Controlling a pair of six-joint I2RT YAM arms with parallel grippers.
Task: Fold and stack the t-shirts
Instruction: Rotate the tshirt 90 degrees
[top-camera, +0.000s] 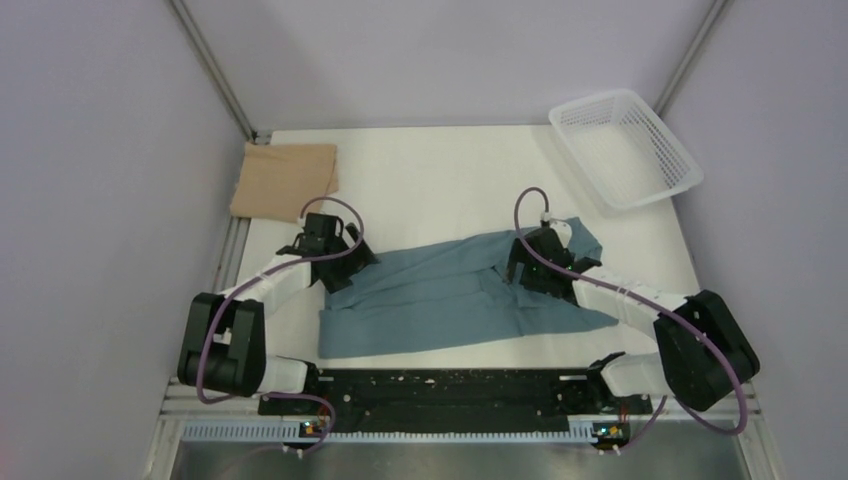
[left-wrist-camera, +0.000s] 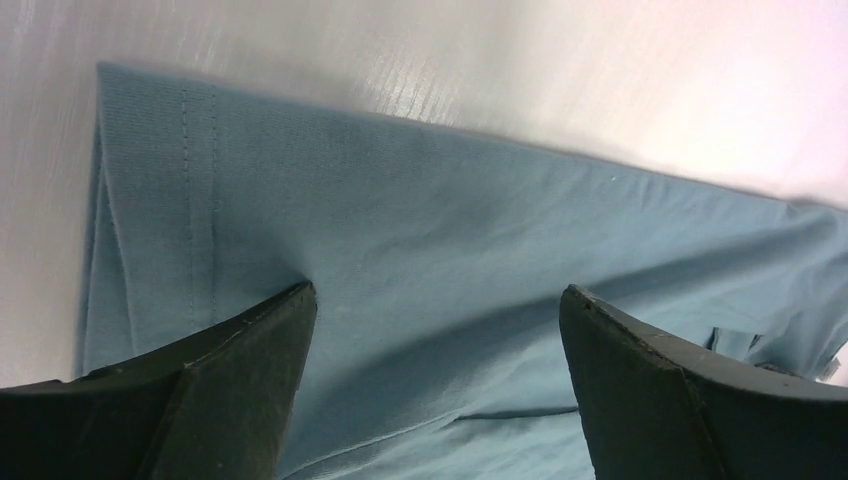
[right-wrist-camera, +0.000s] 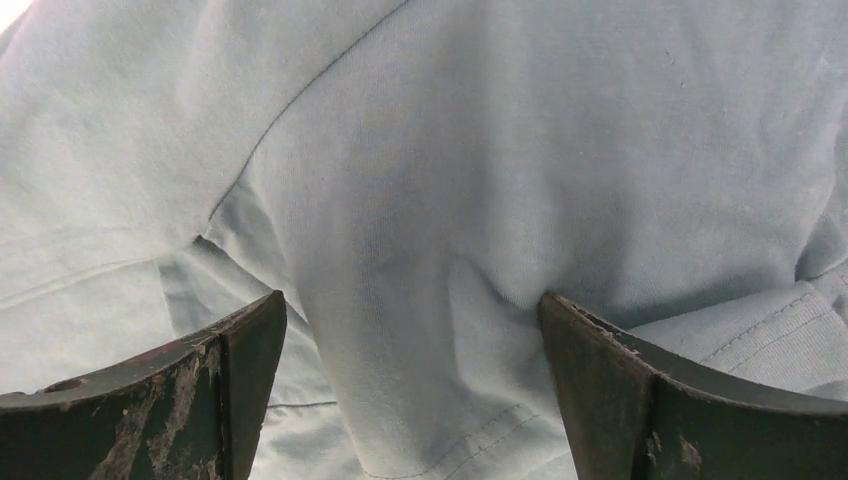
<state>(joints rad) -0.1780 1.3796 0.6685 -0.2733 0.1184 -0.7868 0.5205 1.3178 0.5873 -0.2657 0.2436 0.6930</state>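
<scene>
Left gripper (top-camera: 335, 262) is open wide, and both its jaws press down on the blue t-shirt (top-camera: 450, 295). In the left wrist view the left gripper (left-wrist-camera: 437, 292) has flat blue cloth (left-wrist-camera: 400, 200) between its jaws, and the cloth makes a little crease at one jaw. Nothing is pinched.

The right gripper (top-camera: 530, 265) is open wide too. In the right wrist view its jaws (right-wrist-camera: 411, 298) sit on the blue t-shirt (right-wrist-camera: 450, 150), and a soft bump of cloth rises up between them. It touches the cloth but does not squeeze it.

The blue t-shirt lies in the middle of the white table (top-camera: 430, 180), a bit toward 6 o'clock. It is folded into a long band. Its long way runs from 9 o'clock to 3 o'clock. The left gripper is on the 9 o'clock side of the band and the right gripper is near the 3 o'clock end. The 9 o'clock end is wide and flat. The 3 o'clock end is more bunched up. I cannot tell which end is the neck. The cloth is soft and dusty blue, with a sewn edge that shows two lines of stitches in the left wrist view.

The tan t-shirt (top-camera: 285, 180) lies folded in a neat square at 10 o'clock, well apart from the blue one. A white basket (top-camera: 625, 148) sits at 2 o'clock.
</scene>
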